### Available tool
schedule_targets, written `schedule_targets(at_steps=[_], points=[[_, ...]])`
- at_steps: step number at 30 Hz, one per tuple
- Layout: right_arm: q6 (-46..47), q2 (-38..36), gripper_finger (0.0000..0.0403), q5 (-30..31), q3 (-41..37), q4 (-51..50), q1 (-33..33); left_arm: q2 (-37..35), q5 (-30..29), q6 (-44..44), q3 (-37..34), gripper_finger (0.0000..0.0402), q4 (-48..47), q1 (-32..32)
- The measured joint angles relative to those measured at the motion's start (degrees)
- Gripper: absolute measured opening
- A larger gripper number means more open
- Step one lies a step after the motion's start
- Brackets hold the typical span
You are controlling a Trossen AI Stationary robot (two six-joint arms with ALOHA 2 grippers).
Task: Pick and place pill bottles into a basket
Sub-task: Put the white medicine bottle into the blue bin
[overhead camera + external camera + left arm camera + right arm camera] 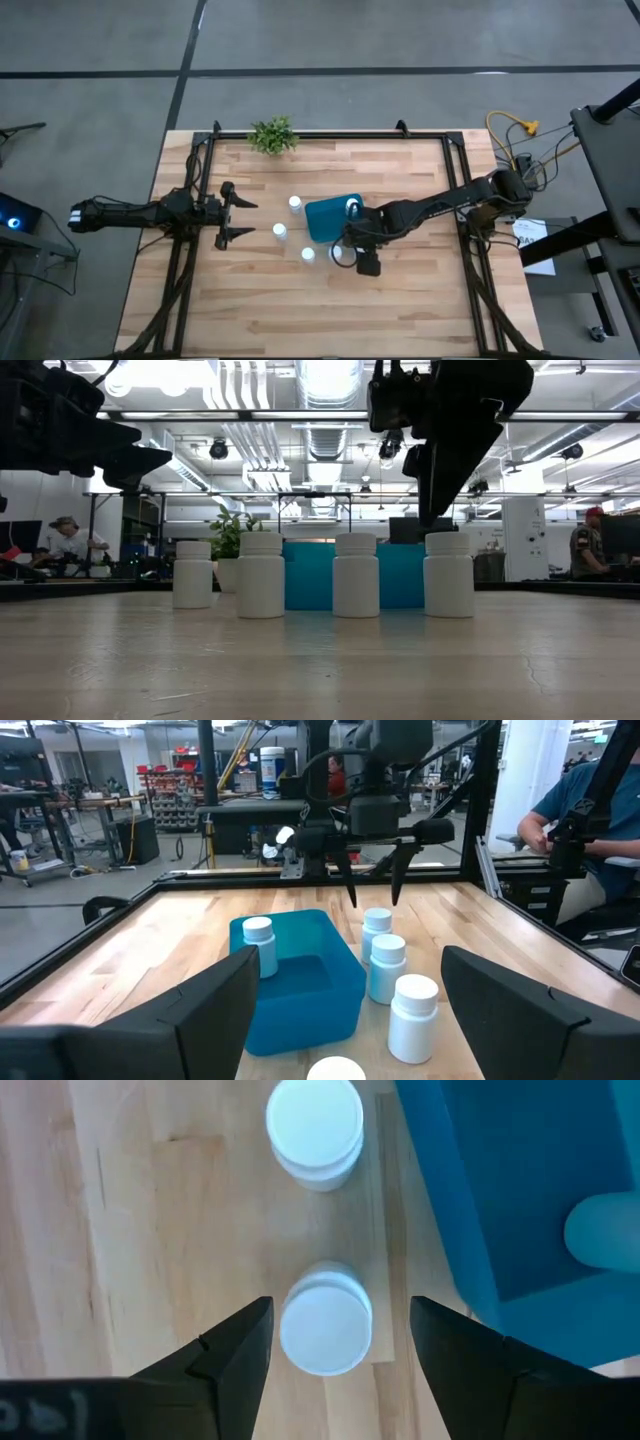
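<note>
The teal basket (325, 220) sits mid-table, and one white pill bottle (259, 945) stands in its far right corner. Several more pill bottles stand upright on their bases left of and in front of the basket, three of them in a row (261, 575) (356, 575) (448, 575). My right gripper (340, 1305) is open and points steeply down over the row's rightmost bottle (325, 1330). Its fingertips stand on either side of the cap, just above it, without touching. My left gripper (248, 218) waits open and level at the table's left.
A small green plant (273, 135) stands at the far edge. Black frame rails (190, 200) run along the table's sides. The neighbouring bottle (313, 1125) stands close beyond the right gripper's fingers. Bare wood (330, 310) lies toward the near edge. People sit in the room behind.
</note>
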Motion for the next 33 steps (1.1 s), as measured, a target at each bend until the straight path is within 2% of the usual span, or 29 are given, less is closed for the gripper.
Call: schedule_targets(at_steps=[15,21,33], points=[[1.0,0.0,0.0226,-0.1,-2.9,1.7,-0.2,0.0,0.0,0.0,0.0,0.0295,0.0,0.0],[1.2,-0.1,0.0226,-2.7,-3.2,3.6,-0.1,0.0,0.0,0.0,0.0,0.0295,0.0,0.0],[1.8,-0.1,0.0226,-3.0,-3.2,3.5,-0.1,0.0,0.0,0.0,0.0,0.0295,0.0,0.0]])
